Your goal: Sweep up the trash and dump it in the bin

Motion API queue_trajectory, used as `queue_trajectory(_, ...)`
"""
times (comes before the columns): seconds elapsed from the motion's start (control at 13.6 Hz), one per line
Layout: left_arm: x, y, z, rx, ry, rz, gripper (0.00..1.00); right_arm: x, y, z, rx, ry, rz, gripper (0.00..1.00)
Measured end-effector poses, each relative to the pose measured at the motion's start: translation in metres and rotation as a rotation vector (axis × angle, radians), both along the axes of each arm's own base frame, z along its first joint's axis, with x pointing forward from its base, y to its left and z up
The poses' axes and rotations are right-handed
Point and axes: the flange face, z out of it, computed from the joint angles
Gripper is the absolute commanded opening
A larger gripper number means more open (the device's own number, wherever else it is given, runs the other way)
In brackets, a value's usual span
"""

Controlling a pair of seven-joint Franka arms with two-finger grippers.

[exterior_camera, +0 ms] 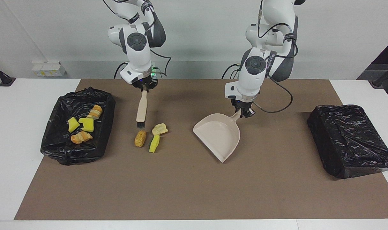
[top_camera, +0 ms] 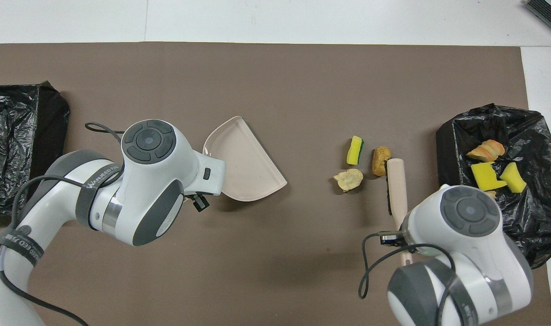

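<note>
Facing view | trash [exterior_camera: 151, 135] loose on worktop beside bin [exterior_camera: 55, 143]; light, soft, likely tumbles: push low | right gripper [exterior_camera: 144, 87] jaws clamp brush [exterior_camera: 141, 111] | left gripper [exterior_camera: 244, 111] jaws clamp dustpan [exterior_camera: 218, 135] handle

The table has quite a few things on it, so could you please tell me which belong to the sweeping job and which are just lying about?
For the job:
- three loose trash scraps on the mat
- hand brush, held by the right gripper
- dustpan, held by the left gripper
- open lined bin holding four scraps

Lying about:
- closed black-wrapped box
- brown mat
</note>
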Motion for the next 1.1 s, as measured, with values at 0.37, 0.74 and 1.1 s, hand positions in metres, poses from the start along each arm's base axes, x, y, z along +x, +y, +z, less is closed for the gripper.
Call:
queue_trajectory(0.37,-0.005,-0.018,-0.009,0.002,-0.015,-0.227,0.00,0.054,-0.054,-0.025,-0.149,-0.007,0.121,0.00)
queue_trajectory(0.74,-0.004,-0.025,-0.015,-0.008,-0.032,-0.250,0.00,0.066,-0.035,-0.067,-0.137,0.002,0.181,0.00)
queue_trajectory(1.1,-0.004,-0.025,-0.015,-0.003,-0.031,-0.253,0.00,0.050,0.050,-0.097,-0.113,0.006,0.149,0.00)
